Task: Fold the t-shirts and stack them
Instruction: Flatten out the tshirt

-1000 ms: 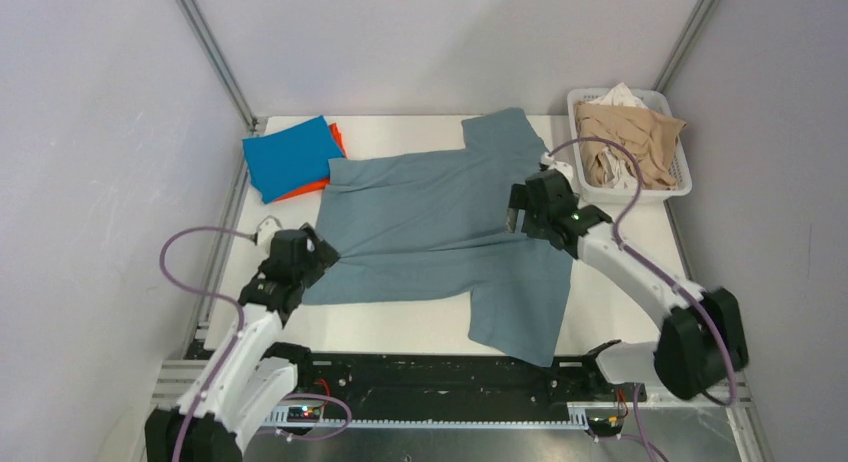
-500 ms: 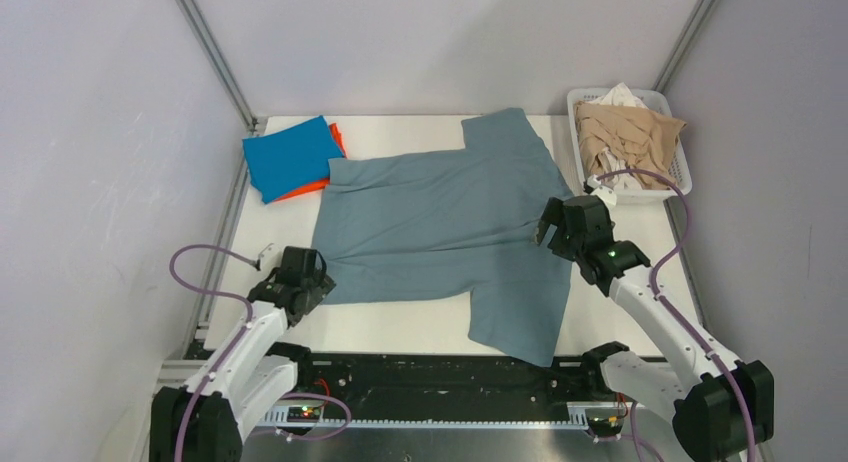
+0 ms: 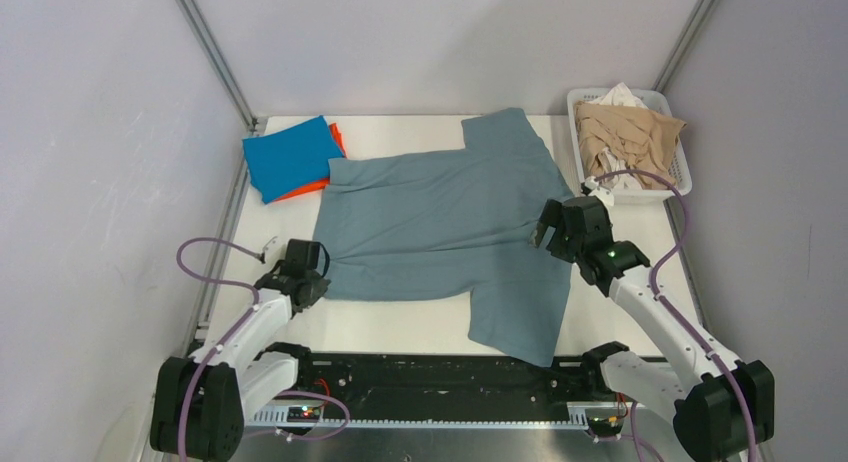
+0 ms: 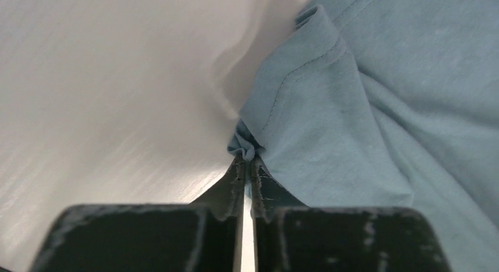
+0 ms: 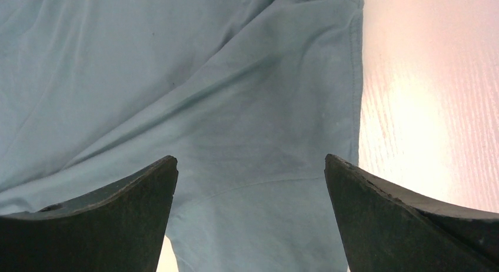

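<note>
A large grey-blue t-shirt [image 3: 440, 232] lies spread flat on the white table, one sleeve toward the near edge. My left gripper [image 3: 308, 280] is shut on the bunched near-left hem corner of that t-shirt [image 4: 247, 143], the fabric pinched between its fingertips [image 4: 238, 172]. My right gripper [image 3: 545, 232] hovers open over the t-shirt's right side by the sleeve seam [image 5: 259, 136], nothing between its fingers. A folded bright blue t-shirt [image 3: 290, 157] rests on a folded orange one [image 3: 318, 187] at the back left.
A white slatted basket [image 3: 680, 192] with beige and white garments [image 3: 630, 137] stands at the back right. Bare table [image 3: 400, 327] runs along the near edge. Metal frame posts stand in the back corners.
My left gripper slid toward the near-left corner of the grey-blue t-shirt and closed on its hem. The right gripper drew back to the shirt's right side and stayed open.
</note>
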`<state>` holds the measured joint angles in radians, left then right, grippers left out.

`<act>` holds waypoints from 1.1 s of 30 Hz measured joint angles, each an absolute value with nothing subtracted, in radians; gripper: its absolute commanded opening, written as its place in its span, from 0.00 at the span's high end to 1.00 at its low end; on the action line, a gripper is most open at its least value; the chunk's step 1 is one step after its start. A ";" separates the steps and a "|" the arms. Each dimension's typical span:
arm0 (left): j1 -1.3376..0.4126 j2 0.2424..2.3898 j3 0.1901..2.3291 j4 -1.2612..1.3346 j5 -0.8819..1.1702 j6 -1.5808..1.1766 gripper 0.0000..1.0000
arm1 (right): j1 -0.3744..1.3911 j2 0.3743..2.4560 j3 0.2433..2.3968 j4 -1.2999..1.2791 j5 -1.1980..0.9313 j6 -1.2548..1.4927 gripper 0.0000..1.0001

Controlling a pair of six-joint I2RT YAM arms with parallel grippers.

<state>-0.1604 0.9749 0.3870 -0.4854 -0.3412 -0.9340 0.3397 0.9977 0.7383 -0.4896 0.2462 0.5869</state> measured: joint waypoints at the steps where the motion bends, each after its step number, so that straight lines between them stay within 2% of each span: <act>1: -0.160 0.979 0.387 -0.478 -0.339 -0.934 0.99 | 0.348 0.996 0.738 -0.499 0.248 0.584 0.00; 9: -0.160 0.991 0.386 -0.440 -0.329 -0.931 1.00 | 0.481 0.947 0.735 -0.622 0.252 0.559 0.05; 18: -0.160 0.896 0.355 -0.435 -0.300 -0.916 1.00 | 0.808 0.937 0.734 -0.839 0.118 0.586 0.12; 21: -0.160 0.894 0.355 -0.436 -0.283 -0.915 1.00 | 0.945 0.987 0.723 -0.913 0.112 0.650 0.18; 25: -0.160 0.897 0.355 -0.436 -0.263 -0.911 1.00 | 1.045 1.078 0.667 -0.952 0.105 0.730 0.27; 33: -0.160 0.897 0.355 -0.435 -0.255 -0.908 1.00 | 1.065 1.217 0.583 -0.865 0.044 0.777 0.44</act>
